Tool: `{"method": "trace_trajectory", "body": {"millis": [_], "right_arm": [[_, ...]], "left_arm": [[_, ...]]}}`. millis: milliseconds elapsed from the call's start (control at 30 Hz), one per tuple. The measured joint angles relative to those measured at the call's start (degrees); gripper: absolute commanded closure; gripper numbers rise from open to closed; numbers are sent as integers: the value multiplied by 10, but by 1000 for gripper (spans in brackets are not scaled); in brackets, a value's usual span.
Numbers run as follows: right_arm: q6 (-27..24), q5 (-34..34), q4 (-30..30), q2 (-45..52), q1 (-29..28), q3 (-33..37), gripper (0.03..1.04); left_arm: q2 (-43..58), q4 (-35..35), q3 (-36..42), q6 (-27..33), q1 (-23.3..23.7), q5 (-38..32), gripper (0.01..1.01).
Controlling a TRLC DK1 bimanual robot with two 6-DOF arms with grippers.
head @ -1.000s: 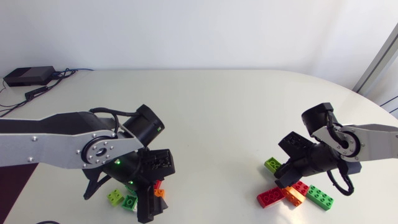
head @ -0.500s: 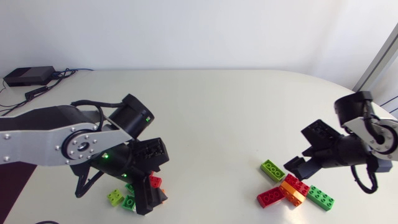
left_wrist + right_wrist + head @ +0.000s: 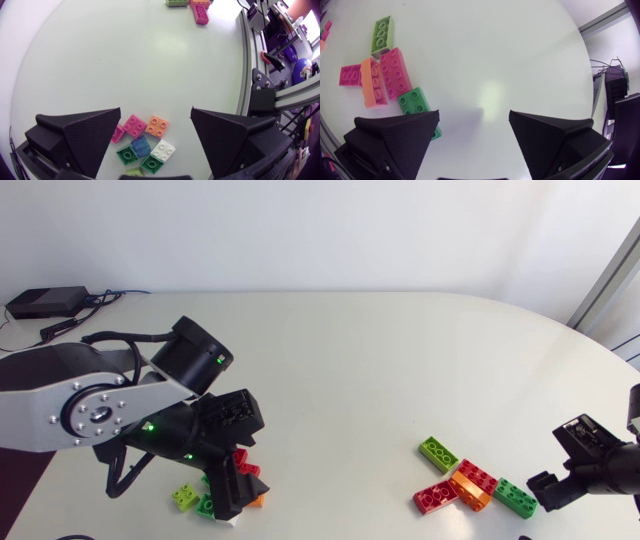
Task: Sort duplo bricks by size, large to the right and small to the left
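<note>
The right tool (image 3: 556, 486) has been drawn back to the near right corner of the table (image 3: 350, 350), still close to the large bricks over which it was held a second ago. Its fingers are spread apart and nothing is held between them. The lime green long brick (image 3: 438, 453), partly hidden under that tool before, is now left uncovered at the far left of the large group. It lies just beside the red long brick (image 3: 477, 475), the orange long brick (image 3: 468, 491) and the green long brick (image 3: 515, 497). The left tool (image 3: 156, 112) has been shifted a little to the left and is kept above the small bricks at the near left, its fingers apart and empty. Beneath it the orange square brick (image 3: 156, 126), the blue square brick (image 3: 140, 146) and the white square brick (image 3: 163, 149) are seen clustered together.
</note>
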Motion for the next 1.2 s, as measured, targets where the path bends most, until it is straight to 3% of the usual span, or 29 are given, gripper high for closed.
{"method": "trace_trajectory", "body": {"millis": [200, 500, 733, 900, 1000, 1100, 1133, 1200], "right_arm": [[-19, 10, -87, -68, 17, -21, 67], [28, -6, -162, -89, 138, -21, 67], [26, -6, -160, -85, 125, -17, 72], [-1, -26, -133, -21, 84, -17, 74], [-19, -41, -123, 25, 61, -17, 198], [-33, -50, -118, 46, 52, -17, 716], [-36, -56, -115, 47, 52, -17, 839], [-39, -65, -112, 47, 52, -17, 843]], "left_arm": [[-15, 0, -2, 0, 0, 0, 51], [-38, -6, -15, -4, 0, 0, 51], [-45, -10, -15, -4, 0, 0, 51], [-45, -10, -15, -4, -1, 0, 51], [-45, -10, -15, -4, -3, 0, 51], [-45, -10, -15, -4, -3, 0, 51], [-45, -10, -15, -4, -3, 0, 51], [-45, -10, -15, -4, -3, 0, 51]]}}
